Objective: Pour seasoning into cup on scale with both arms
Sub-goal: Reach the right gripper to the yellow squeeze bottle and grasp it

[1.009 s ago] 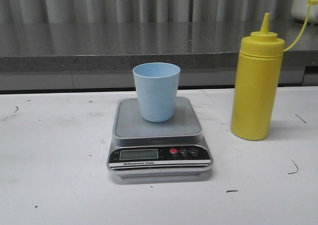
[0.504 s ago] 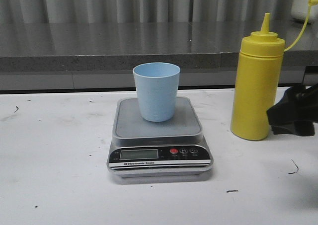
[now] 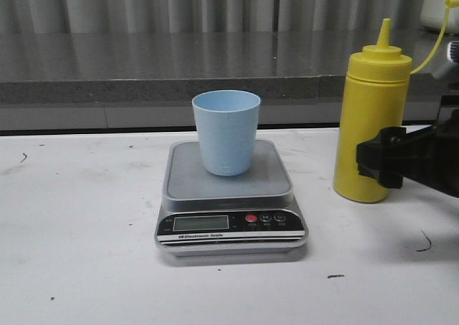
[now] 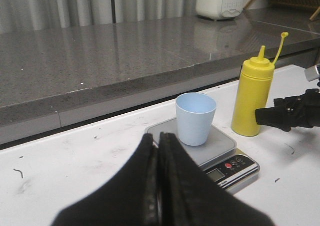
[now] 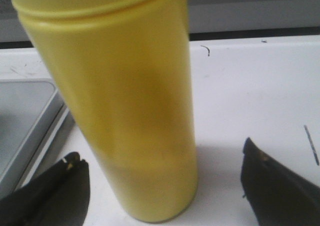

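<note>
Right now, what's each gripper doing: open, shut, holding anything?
Left gripper: shut, fingers pressed together, holding nothing, away from the scale.
Right gripper: open, fingers on either side of the seasoning bottle, not clamped on it.

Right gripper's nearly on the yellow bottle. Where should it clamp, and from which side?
Grip the seasoning bottle on its straight lower body, well below the shoulder and nozzle, coming in level from its right side. It stands upright, and the right gripper is open with the body between its fingers. The scale sits on the bottle's left.
</note>
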Controlling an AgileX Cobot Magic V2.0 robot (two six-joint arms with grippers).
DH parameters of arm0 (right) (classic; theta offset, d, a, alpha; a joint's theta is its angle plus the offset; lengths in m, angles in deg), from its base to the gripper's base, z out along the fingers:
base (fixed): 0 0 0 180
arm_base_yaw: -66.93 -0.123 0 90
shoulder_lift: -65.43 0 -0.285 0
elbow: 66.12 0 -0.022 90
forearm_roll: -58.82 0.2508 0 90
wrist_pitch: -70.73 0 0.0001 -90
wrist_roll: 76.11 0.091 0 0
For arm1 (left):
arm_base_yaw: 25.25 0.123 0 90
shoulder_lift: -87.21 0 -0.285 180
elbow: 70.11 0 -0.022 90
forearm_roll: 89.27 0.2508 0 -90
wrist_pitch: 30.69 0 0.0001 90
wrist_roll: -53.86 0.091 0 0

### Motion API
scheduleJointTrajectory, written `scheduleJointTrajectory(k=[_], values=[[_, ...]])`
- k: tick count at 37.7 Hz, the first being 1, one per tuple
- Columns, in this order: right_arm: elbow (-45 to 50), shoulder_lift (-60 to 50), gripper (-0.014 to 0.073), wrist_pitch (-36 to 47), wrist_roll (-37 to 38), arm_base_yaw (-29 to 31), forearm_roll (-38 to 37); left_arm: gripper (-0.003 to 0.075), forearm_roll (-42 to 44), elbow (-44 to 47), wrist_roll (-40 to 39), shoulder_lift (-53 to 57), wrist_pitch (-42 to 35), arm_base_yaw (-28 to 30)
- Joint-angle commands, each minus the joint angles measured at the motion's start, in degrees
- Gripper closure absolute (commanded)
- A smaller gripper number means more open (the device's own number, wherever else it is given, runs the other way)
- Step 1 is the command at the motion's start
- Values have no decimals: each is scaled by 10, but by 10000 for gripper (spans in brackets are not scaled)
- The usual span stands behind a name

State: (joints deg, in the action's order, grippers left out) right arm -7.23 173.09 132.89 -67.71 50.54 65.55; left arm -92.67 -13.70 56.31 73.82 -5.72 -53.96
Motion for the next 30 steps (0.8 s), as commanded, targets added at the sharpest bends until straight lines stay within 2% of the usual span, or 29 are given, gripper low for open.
scheduleJointTrajectory(k=[1,9,17,30], values=[[-13,-8,-37,70,2,1,-8,740,-7,-14,-4,-6,-50,0],[-51,-2,-37,62,2,1,-8,740,-7,-14,-4,-6,-50,0],[-103,17,-37,6,2,1,-8,740,-7,-14,-4,-6,-50,0],[-140,88,-36,60,2,1,-8,740,-7,-14,-4,-6,-50,0]])
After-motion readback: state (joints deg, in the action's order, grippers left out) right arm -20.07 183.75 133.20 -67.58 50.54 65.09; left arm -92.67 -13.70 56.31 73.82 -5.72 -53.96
